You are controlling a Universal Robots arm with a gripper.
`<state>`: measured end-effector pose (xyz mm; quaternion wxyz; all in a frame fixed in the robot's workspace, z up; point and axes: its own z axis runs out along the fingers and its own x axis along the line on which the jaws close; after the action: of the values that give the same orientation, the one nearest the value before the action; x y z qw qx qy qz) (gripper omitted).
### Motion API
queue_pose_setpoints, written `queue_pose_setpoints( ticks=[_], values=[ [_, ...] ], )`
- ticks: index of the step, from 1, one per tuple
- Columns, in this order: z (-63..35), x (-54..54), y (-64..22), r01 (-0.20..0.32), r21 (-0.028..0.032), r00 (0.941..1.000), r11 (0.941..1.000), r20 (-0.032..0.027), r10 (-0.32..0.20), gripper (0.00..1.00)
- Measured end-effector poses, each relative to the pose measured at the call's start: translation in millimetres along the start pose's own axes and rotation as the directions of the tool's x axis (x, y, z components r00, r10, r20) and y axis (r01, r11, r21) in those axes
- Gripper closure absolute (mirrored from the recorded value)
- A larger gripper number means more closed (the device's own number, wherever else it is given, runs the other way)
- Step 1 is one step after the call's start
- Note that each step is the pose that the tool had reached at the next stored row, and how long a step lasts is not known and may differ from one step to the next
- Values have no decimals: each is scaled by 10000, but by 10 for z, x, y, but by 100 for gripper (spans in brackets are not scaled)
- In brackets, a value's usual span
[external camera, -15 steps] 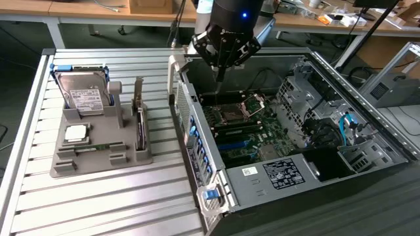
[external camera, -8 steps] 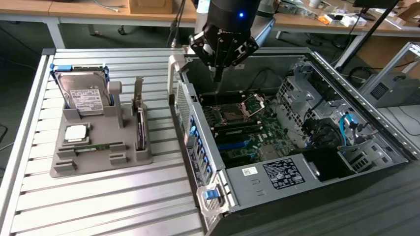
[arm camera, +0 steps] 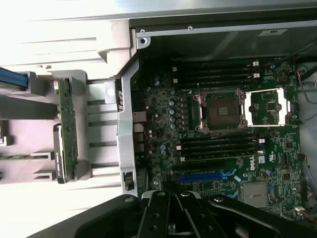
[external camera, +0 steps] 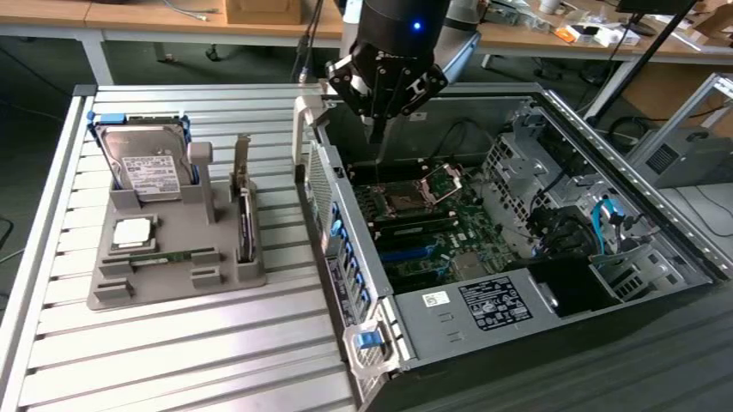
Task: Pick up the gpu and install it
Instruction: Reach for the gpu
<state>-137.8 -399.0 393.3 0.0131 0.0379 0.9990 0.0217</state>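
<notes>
Our black claw (arm camera: 172,197) is pinched shut with nothing in it. It hangs over the green motherboard (external camera: 441,249) inside the open computer case (external camera: 441,330). The gpu (external camera: 244,202) stands on its edge in the grey holder (external camera: 172,283), outside the case. In the exterior view it lies at about eight o'clock from the claw. Its long side runs from twelve to six.

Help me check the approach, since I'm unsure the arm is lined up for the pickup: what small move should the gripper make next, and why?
Probably a sideways shift toward the exterior view's left, to bring the gripper over the gpu. The gripper hangs shut and empty above the open computer case, while the gpu stands on edge in the grey holder beside the case, well apart from the fingers.
</notes>
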Motion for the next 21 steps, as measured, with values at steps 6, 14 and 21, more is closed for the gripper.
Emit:
queue_pose_setpoints(
  ticks=[6, 14, 21],
  values=[
    [-1, 33, -2, -1, 0, 10000, 10000, 0, 1, 89],
    [-2, 71, -8, 0, 0, 10000, 10000, 0, 0, 89],
    [-3, 103, -10, 0, 0, 10000, 10000, 0, 0, 89]
  ],
)
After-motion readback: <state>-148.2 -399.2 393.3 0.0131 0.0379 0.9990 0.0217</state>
